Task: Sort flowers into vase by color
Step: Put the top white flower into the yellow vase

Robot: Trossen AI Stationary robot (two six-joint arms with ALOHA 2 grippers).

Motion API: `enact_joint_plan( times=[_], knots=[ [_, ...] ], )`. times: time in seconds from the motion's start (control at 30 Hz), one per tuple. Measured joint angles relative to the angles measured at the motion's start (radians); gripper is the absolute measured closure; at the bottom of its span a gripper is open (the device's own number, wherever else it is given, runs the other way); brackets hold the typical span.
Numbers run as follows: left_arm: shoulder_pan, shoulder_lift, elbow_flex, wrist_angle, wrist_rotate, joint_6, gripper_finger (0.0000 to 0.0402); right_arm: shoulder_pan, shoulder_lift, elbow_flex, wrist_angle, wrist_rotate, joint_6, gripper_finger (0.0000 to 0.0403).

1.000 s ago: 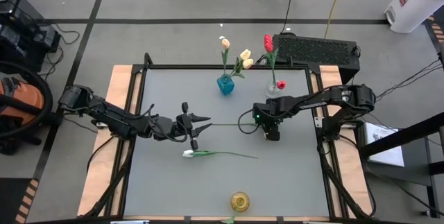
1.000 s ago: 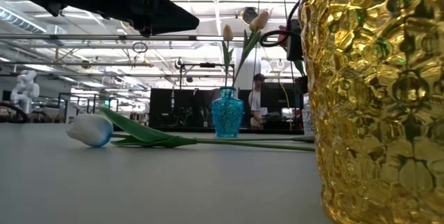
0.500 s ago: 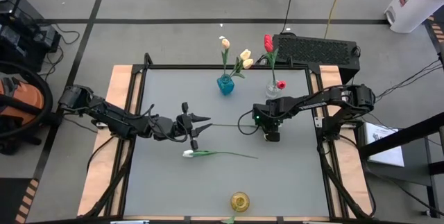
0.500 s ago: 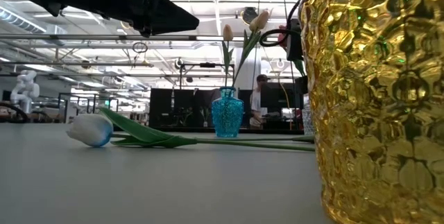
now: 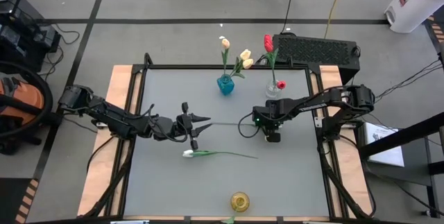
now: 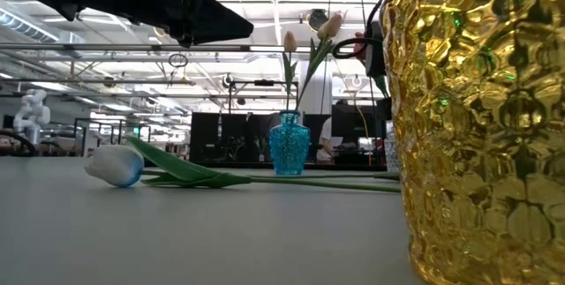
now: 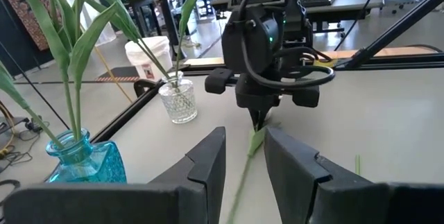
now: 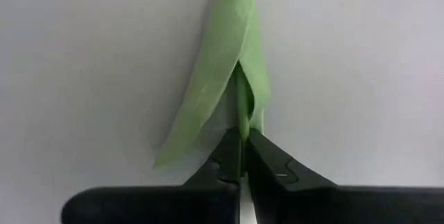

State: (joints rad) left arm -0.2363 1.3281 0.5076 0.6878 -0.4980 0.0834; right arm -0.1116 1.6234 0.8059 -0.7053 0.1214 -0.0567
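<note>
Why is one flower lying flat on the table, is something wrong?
The white flower lies on its side on the table instead of standing in a vase, simply not sorted yet. The gold vase at the near edge stands empty. Nothing looks spilled or broken.

Table (image 5: 173, 182): smooth matt grey top, edged in pale bare wood with a black metal frame. Gold vase (image 6: 481, 117) at the table's near edge: glossy, dimpled, mirror-bright glass. Blue vase (image 6: 289, 146) at the far edge: translucent ribbed glass, shiny. Clear vase (image 7: 177, 100) beside the blue one: cut, faceted glass. Flowers (image 6: 177, 168): fabric-like matt green leaves, smooth buds. Right gripper (image 8: 241, 160): black matt plastic fingers.
</note>
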Motion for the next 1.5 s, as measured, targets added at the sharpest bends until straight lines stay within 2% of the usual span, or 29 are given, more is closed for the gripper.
enact_joint_plan(
  times=[0.3,0.47,1.1,1.33,1.43,1.5],
  knots=[
    [0.000,0.000,0.000,0.002,0.000,-0.003,0.0295,0.061,-0.065,-0.010,-0.081,0.007,0.056,0.0402],
    [0.000,0.000,0.000,0.003,0.000,-0.025,0.0295,0.096,-0.136,-0.006,-0.124,0.011,0.117,0.0402],
    [0.000,0.000,0.000,0.007,0.000,-0.030,0.0295,0.256,-0.438,-0.003,-0.118,0.011,0.321,0.0403],
    [0.000,0.000,0.000,0.007,0.000,-0.029,0.0295,0.284,-0.468,-0.002,-0.143,0.000,0.388,0.0402],
    [0.000,0.000,0.000,0.006,0.003,-0.035,0.0295,0.294,-0.467,-0.002,-0.138,-0.046,0.414,0.0402],
    [0.001,0.000,0.000,0.004,0.042,-0.049,0.0295,0.305,-0.463,-0.001,-0.133,-0.050,0.432,0.0402]
  ],
)
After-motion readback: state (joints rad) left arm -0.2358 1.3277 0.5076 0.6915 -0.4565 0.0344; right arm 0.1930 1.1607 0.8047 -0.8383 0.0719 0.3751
